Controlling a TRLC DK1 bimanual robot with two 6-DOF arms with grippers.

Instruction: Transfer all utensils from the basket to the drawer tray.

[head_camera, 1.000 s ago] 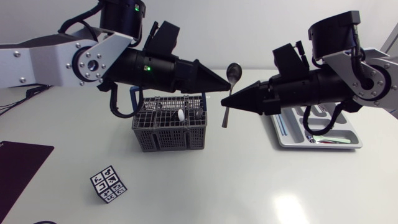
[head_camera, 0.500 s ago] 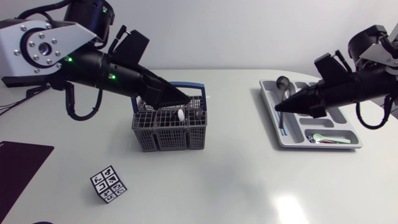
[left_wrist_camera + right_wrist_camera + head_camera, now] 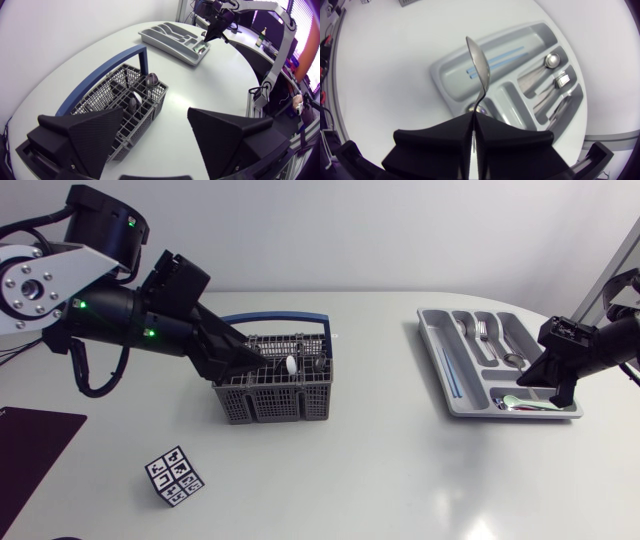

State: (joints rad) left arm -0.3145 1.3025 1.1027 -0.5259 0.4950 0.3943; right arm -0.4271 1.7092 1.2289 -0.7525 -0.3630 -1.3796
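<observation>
Spoon (image 3: 479,70) is clamped by R gripper (image 3: 472,116) over drawer tray (image 3: 445,70); L gripper (image 3: 155,114) (fingers wide apart, empty) is held over basket (image 3: 100,97).

What I am not getting from these views

In the head view, my left gripper (image 3: 250,358) is covering the left rear of the basket (image 3: 270,398). The utensils (image 3: 291,366) standing in it are showing too small for me to tell their kinds. My left arm (image 3: 40,280) is running off the frame's left edge and my right arm (image 3: 625,340) off its right edge. The lower left edge is cutting the black mat (image 3: 30,445). My right gripper (image 3: 553,377) is masking the right end of the drawer tray (image 3: 445,395). In the right wrist view, the spoon (image 3: 479,67) is losing its handle between the closed fingers, which are hiding the tray's near end.
</observation>
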